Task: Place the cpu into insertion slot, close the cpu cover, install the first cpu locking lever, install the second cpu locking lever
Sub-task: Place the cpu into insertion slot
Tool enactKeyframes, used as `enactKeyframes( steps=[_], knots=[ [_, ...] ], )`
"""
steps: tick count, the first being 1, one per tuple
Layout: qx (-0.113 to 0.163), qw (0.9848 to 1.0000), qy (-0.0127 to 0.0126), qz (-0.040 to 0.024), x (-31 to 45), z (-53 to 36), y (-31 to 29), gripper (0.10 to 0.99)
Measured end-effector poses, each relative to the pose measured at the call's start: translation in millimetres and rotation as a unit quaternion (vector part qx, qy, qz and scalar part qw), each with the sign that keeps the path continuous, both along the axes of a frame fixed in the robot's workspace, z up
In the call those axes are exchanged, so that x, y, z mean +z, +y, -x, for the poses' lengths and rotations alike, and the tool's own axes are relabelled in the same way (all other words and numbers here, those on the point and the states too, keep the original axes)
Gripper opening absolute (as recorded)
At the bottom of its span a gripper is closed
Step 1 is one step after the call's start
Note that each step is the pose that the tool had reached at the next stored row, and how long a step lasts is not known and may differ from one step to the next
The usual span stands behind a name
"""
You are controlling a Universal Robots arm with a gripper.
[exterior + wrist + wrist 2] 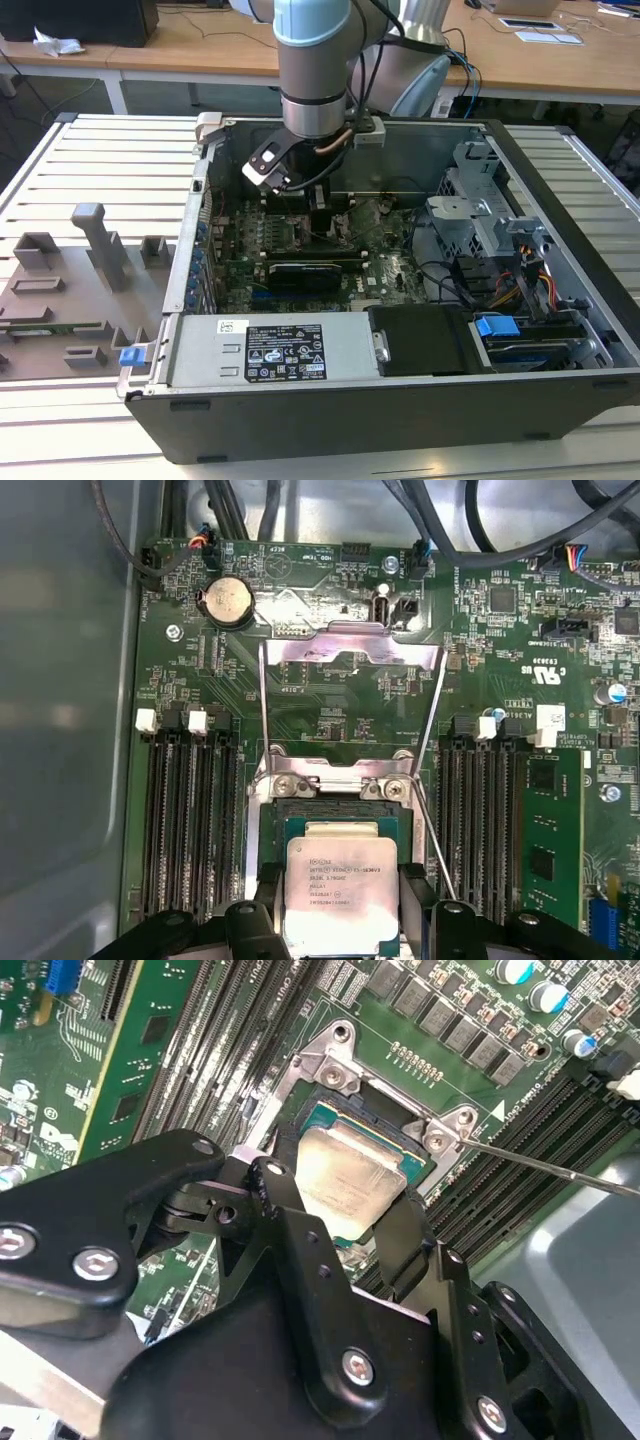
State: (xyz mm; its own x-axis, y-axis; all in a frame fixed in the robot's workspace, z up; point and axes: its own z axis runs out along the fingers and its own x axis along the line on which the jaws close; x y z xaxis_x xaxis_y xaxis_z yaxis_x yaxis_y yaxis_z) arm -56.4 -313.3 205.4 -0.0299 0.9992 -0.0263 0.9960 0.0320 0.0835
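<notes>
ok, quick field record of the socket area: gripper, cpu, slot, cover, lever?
gripper: down inside the computer case, right at the cpu
cpu: metal top up, lying in line with the insertion slot; fully seated or not, cannot tell
insertion slot: black rim visible around the cpu
cpu cover: open, swung back flat away from the slot
locking lever: thin rod standing free beside the slot, not latched

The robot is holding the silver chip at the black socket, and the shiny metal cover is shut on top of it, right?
Not quite. The cpu cover is open, swung back away from the insertion slot, as the first wrist view shows. The fingers do hold the cpu at the slot.
</notes>
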Motion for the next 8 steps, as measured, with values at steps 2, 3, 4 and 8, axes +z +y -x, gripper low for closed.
enactKeyframes(
  steps=[2, 3, 4, 8],
  knots=[
    [0.0, 1.0, 0.0, 0.0, -1.6, -0.2, 0.4, 0.545],
    [0.0, 1.0, 0.0001, 0.0001, -2.1, -0.6, 1.0, 0.545],
    [0.0, 1.0, 0.0, 0.0, -2.8, -1.3, 2.1, 0.545],
    [0.0, 1.0, 0.0001, 0.0001, -7.7, -1.7, 3.0, 0.545]
  ],
)
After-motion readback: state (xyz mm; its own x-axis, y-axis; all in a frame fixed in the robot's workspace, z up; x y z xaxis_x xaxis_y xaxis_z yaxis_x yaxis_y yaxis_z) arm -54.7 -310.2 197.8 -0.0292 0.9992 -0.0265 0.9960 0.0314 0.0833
